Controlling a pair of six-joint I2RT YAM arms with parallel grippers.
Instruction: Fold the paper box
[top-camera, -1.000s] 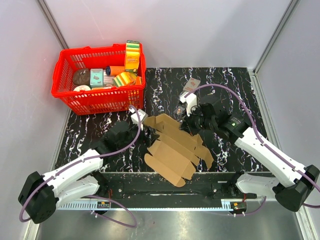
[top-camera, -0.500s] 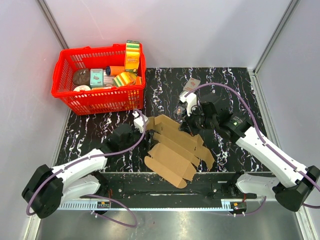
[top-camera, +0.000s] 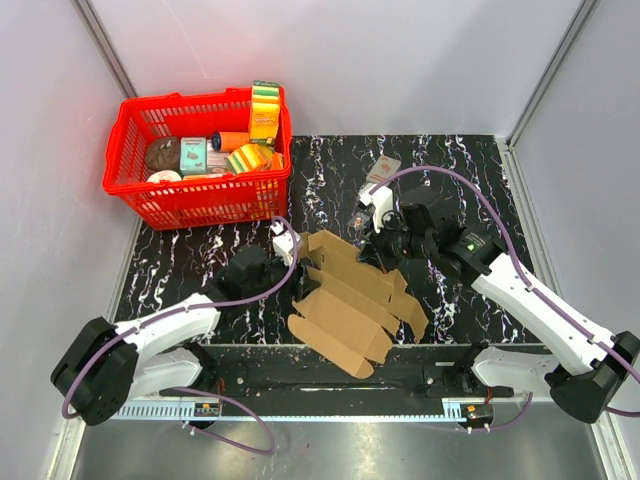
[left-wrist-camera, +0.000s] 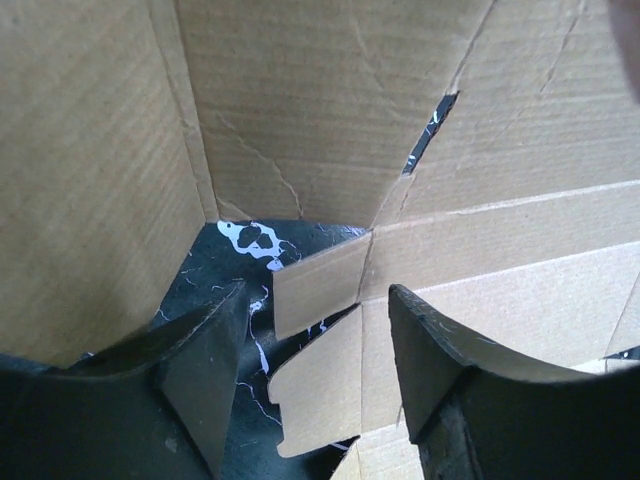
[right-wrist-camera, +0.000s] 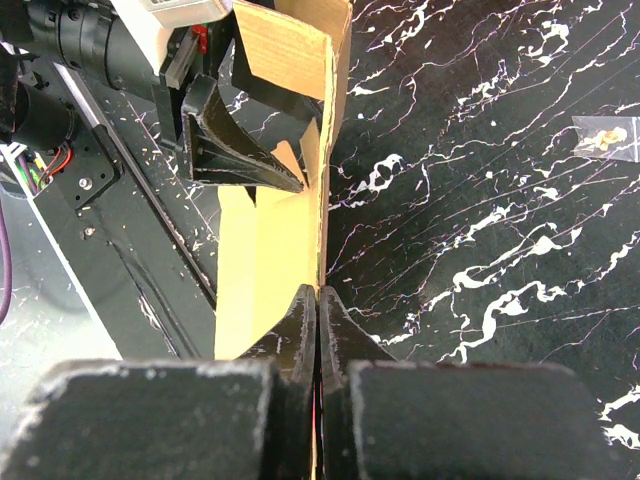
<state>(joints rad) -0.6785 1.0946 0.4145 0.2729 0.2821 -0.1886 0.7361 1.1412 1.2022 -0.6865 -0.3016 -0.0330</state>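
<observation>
The paper box (top-camera: 350, 295) is a flat brown die-cut sheet lying mid-table, its far part raised on edge. My right gripper (top-camera: 377, 243) is shut on that raised far edge; in the right wrist view its fingertips (right-wrist-camera: 317, 296) pinch the thin upright panel (right-wrist-camera: 290, 200). My left gripper (top-camera: 286, 250) is at the sheet's left end. In the left wrist view it (left-wrist-camera: 315, 345) stands open, with a small rounded flap (left-wrist-camera: 325, 375) lying between its fingers (left-wrist-camera: 205, 365) and touching neither. Upright cardboard walls (left-wrist-camera: 330, 110) fill the view behind.
A red basket (top-camera: 128, 190) of groceries stands at the back left. A small printed packet (top-camera: 383, 168) lies behind the right gripper, and a small clear bag (right-wrist-camera: 605, 135) lies on the black marbled table (top-camera: 450, 170). A metal rail (top-camera: 330, 405) runs along the near edge.
My left gripper has moved right and forward to the sheet's left end, and its jaws have narrowed. The right gripper has held its pinch in place.
</observation>
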